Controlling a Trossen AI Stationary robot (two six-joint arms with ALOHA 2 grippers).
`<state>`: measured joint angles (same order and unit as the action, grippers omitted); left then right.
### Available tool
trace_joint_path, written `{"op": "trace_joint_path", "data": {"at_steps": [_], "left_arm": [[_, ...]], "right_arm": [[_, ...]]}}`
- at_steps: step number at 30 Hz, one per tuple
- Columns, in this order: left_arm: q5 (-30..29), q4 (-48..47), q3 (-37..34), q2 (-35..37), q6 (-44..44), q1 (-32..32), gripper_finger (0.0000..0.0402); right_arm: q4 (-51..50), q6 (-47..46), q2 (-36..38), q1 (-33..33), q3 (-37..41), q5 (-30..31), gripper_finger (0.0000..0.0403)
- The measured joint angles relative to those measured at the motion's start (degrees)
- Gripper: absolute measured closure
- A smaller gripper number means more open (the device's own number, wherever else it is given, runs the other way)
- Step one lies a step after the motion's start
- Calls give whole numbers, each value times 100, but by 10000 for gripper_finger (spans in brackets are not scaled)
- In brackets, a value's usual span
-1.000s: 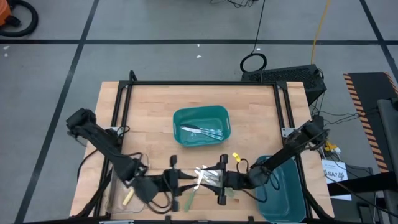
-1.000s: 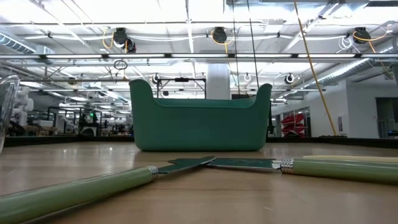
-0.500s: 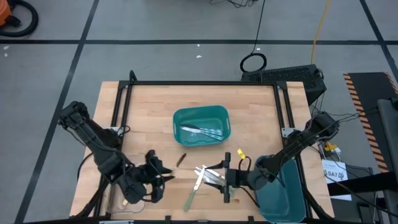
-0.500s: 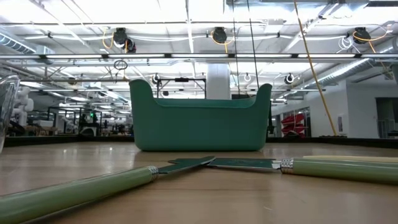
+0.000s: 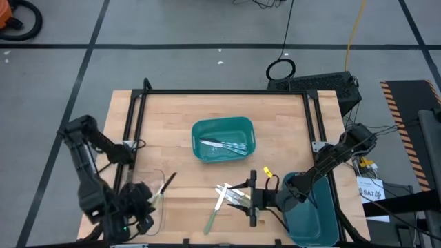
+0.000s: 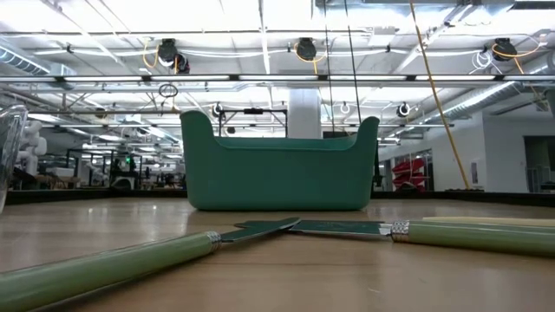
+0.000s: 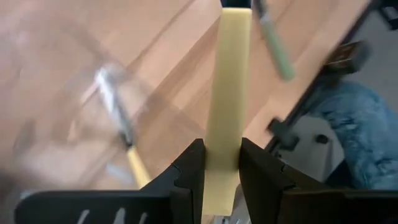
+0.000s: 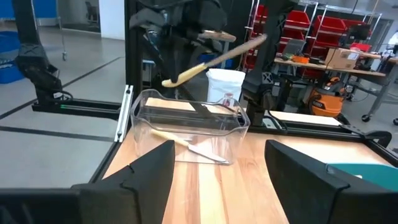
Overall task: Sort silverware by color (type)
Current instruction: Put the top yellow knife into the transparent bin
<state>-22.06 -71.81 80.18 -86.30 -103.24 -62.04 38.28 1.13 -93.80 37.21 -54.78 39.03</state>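
Observation:
My left gripper (image 5: 142,204) (image 7: 222,149) hangs over the clear bin (image 5: 141,210) at the table's near left corner, shut on a pale yellow-handled piece (image 5: 164,186) (image 8: 211,57). Another yellow-handled piece (image 7: 132,163) lies inside that bin. My right gripper (image 5: 242,198) (image 8: 217,168) is open, well above the table, just right of the small heap of silverware (image 5: 227,195). A green-handled piece (image 5: 211,219) lies on the wood near the front edge. Two green-handled knives (image 6: 113,267) (image 6: 468,236) lie flat with their blades crossing. Knives with patterned blue-and-white handles (image 5: 224,145) lie in the middle teal bin (image 5: 241,127). My left gripper pinches the pale yellow handle (image 7: 225,124) between its two fingers. The handle runs crosswise to the fingers. The piece is lifted clear and tilted, slanting up over the clear bin toward the table's middle (image 8: 249,43).
A second teal bin (image 5: 317,213) stands at the near right corner under my right arm. A black frame (image 5: 220,92) borders the table. Bare wood lies between the clear bin and the heap, and along the far half of the table.
My left gripper has pulled away from the heap toward the table's near left corner and come down, carrying the yellow-handled piece clear of the wood until it hangs over the clear bin. My right gripper has stayed almost where it was.

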Motion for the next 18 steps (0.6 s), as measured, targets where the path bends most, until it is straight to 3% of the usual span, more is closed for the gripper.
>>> {"op": "trace_joint_path", "data": {"at_steps": [5,9,18], "left_arm": [[687,-386,-2,-243,-1338,-574,318],[873,-479,-2,-403,-2024,-853,318],[1476,-453,-2,-836,-2159,-784,318]], "right_arm": [[0,0,0,0,0,-2,161],[-2,5,0,0,0,-2,161],[-2,39,0,-2,0,-4,161]]}}
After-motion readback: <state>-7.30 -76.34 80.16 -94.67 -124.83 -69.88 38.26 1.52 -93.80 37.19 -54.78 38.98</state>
